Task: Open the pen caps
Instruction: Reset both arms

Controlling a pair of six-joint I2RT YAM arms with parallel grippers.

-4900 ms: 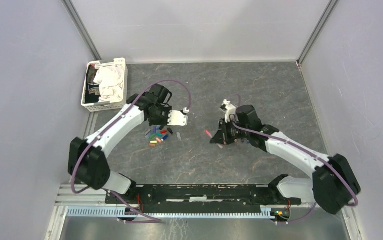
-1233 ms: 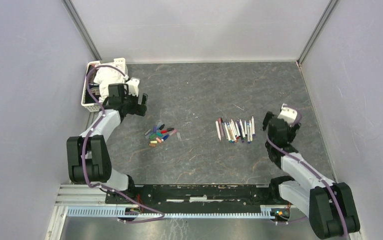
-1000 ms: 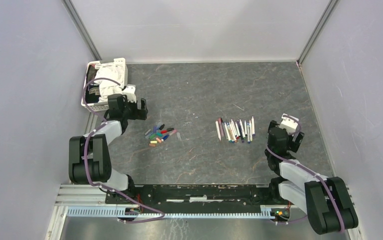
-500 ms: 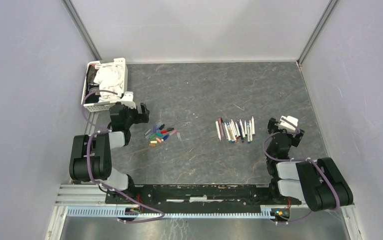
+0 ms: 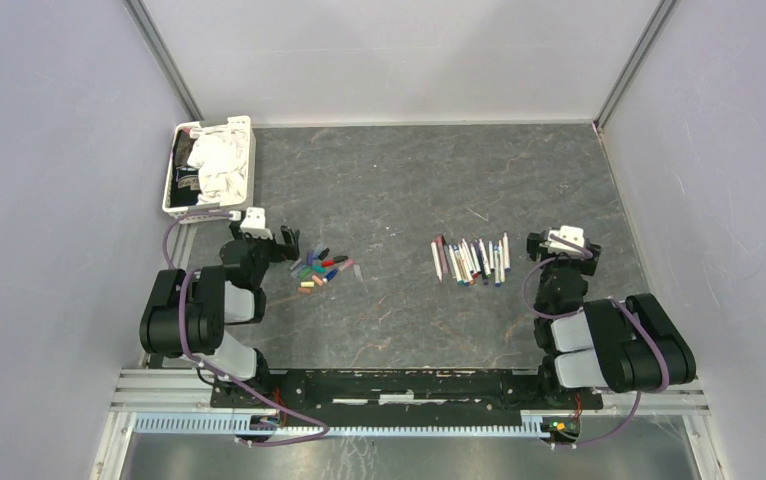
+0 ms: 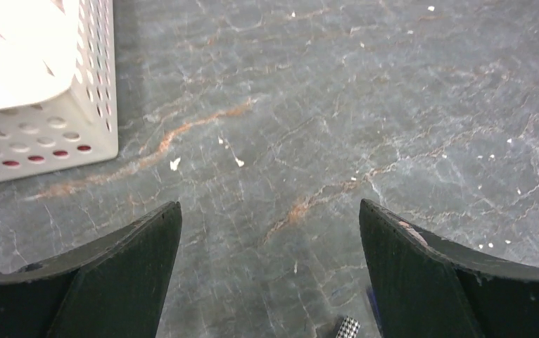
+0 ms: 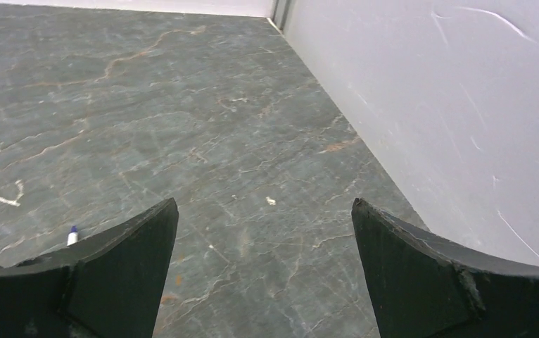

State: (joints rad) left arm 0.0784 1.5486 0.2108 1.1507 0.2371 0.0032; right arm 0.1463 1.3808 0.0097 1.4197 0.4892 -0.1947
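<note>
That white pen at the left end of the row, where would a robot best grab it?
Likely mid-barrel, coming straight down, fingers spanning its thin width. The leftmost pen lies flat on the table, with bare surface on its left; the neighbouring pens crowd its right.

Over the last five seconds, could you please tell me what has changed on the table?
Both arms pulled back from the middle toward their bases and folded up. The left gripper and right gripper are open and empty. With the right arm gone, the row of pens is uncovered. A pink cap joined the other pen caps, and the basket stayed put.
</note>
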